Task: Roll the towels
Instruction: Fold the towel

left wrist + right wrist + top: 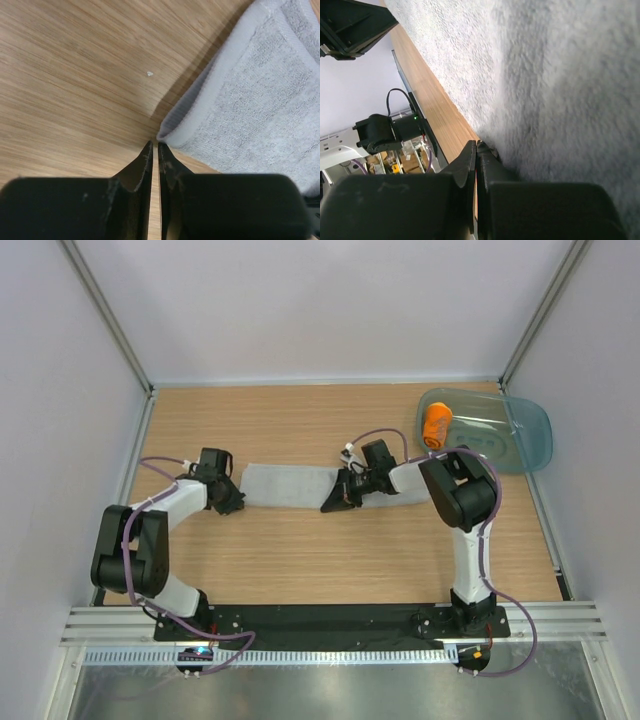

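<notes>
From above, the grey towel (pixel 290 486) lies flat as a long strip across the middle of the wooden table (pixel 300 570). The left gripper (pixel 228 502) sits at its left end and the right gripper (pixel 338 500) rests on it right of the middle. The orange towel (pixel 436 426) is already rolled into a short cylinder and lies in the translucent blue-green tub (pixel 520 435) at the far right corner, close beside the right arm.

In the left wrist view, the left gripper (pixel 154 146) has its jaws all but together, only a thin slit between them. The near corner of the grey towel (pixel 250 110) meets the tips (whether any cloth is nipped cannot be told), with bare table (pixel 75 75) beside it.

In the right wrist view, the right gripper (pixel 476 145) is closed, fingertip against fingertip, right at the edge of the grey towel (pixel 545 75), which fills most of the frame. A strip of table (pixel 435 115) runs alongside. Whether cloth is pinched there is unclear.
</notes>
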Controlling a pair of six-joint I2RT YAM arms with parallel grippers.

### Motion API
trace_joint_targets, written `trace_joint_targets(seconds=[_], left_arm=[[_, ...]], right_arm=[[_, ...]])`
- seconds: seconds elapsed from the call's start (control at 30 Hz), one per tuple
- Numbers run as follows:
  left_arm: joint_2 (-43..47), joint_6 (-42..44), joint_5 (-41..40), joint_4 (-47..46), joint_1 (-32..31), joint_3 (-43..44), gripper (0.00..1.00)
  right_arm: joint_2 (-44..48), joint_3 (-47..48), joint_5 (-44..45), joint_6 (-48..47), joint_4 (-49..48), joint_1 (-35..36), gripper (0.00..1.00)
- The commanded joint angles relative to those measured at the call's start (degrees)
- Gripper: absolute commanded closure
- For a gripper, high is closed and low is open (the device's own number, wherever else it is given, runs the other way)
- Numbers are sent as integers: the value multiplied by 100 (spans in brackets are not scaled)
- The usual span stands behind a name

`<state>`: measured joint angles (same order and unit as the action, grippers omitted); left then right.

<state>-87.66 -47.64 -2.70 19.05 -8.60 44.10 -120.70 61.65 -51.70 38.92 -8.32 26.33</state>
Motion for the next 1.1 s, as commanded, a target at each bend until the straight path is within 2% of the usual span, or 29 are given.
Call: trace_joint_targets(seconds=[0.0, 0.13, 0.23, 0.27, 0.33, 0.37, 0.43, 0.67, 1.07], left_arm=[[-304, 114, -328, 371, 113, -68, 91], [-278, 123, -398, 363, 122, -50, 89], [-147, 132, -346, 345, 113, -68, 81], [-51, 141, -258, 319, 113, -103, 73], [318, 123, -222, 284, 104, -208, 63], [441, 97, -222, 292, 96, -226, 52], [749, 79, -266, 301, 78, -261, 45], [654, 18, -117, 240, 60, -200, 47], [495, -88, 480, -648, 25, -217, 49]], right_arm=[[538, -144, 64, -183, 172, -49, 99], [802, -188, 90, -226, 382, -57, 99], [996, -171, 99, -235, 489, -14, 99], [1040, -162, 116, -244, 515, 4, 99], [1198, -101, 152, -288, 672, 48, 99], [1251, -65, 221, -349, 743, 57, 99], [1347, 22, 240, -393, 796, 66, 99], [1392, 137, 248, -429, 1078, 66, 99], [1313, 23, 205, -438, 981, 101, 99]])
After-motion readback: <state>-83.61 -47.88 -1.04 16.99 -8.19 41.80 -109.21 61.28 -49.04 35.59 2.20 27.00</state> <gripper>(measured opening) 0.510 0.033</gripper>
